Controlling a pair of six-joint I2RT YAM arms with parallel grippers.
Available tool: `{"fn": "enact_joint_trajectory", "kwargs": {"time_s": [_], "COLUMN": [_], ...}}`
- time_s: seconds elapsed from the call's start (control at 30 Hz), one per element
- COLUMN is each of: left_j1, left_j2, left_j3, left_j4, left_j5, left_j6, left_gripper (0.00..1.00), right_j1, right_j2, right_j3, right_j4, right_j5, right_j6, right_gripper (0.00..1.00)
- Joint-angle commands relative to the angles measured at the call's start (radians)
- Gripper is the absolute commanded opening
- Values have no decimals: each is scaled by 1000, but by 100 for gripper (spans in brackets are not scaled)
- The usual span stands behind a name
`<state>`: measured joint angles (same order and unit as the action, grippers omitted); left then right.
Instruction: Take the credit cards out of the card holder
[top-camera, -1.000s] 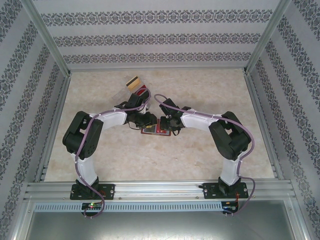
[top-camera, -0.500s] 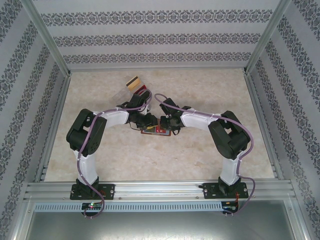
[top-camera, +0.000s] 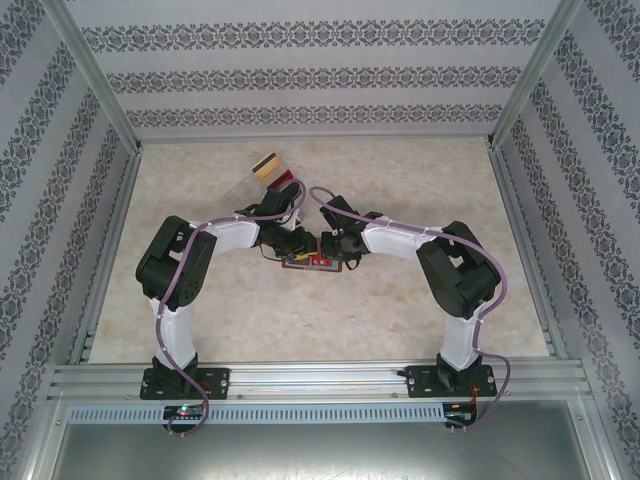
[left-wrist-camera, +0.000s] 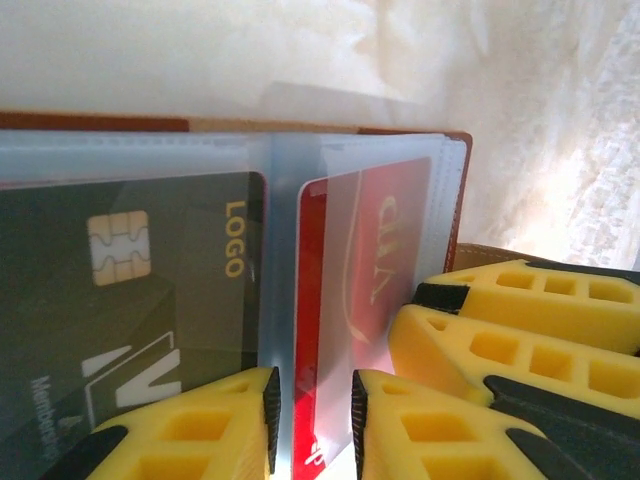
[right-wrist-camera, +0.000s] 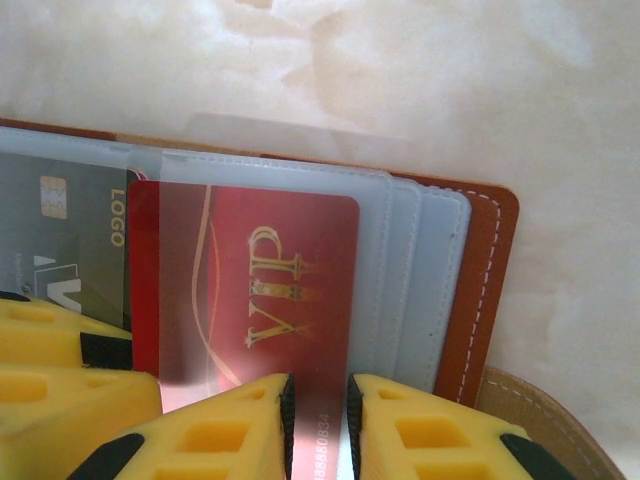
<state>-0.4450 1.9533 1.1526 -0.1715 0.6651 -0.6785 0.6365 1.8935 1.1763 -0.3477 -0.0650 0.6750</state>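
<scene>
Working extraction step: brown leather card holder (top-camera: 312, 262) lying open mid-table between both arms. Left gripper (left-wrist-camera: 315, 385) and right gripper (right-wrist-camera: 318, 385) both sitting at near edge of red VIP card (right-wrist-camera: 260, 280), which is poking partly out of clear plastic sleeve (right-wrist-camera: 400, 250). Both jaws narrowed to thin slot; I'm not able to tell if either is pinching anything. Black chip card (left-wrist-camera: 150, 290) waiting in neighbouring pocket. Next, I'm judging: firm nip on red card, sleeve pinned, straight pull.

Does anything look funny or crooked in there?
Yes. The red VIP card isn't tucked in properly. It sits shifted sideways in its clear sleeve, so one edge pokes out bare and looks brighter red than the rest. The brown card holder lies open under it.
</scene>
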Motion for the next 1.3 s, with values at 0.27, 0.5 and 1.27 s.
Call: {"fn": "enact_joint_trajectory", "kwargs": {"time_s": [0.27, 0.5, 1.27], "left_j1": [-6, -2, 69], "left_j2": [-4, -25, -141], "left_j3": [-5, -21, -120], "left_j4": [89, 99, 32], "left_j5": [83, 79, 17], "left_j6": [5, 8, 107], "left_gripper": [22, 14, 0], "right_j1": [-10, -11, -29], "right_j2": [41, 40, -25], "right_j3": [13, 13, -8], "right_j4": [-57, -64, -23], "right_j5": [21, 28, -13], "right_j6": [9, 10, -14], "right_gripper": [25, 25, 25]}}
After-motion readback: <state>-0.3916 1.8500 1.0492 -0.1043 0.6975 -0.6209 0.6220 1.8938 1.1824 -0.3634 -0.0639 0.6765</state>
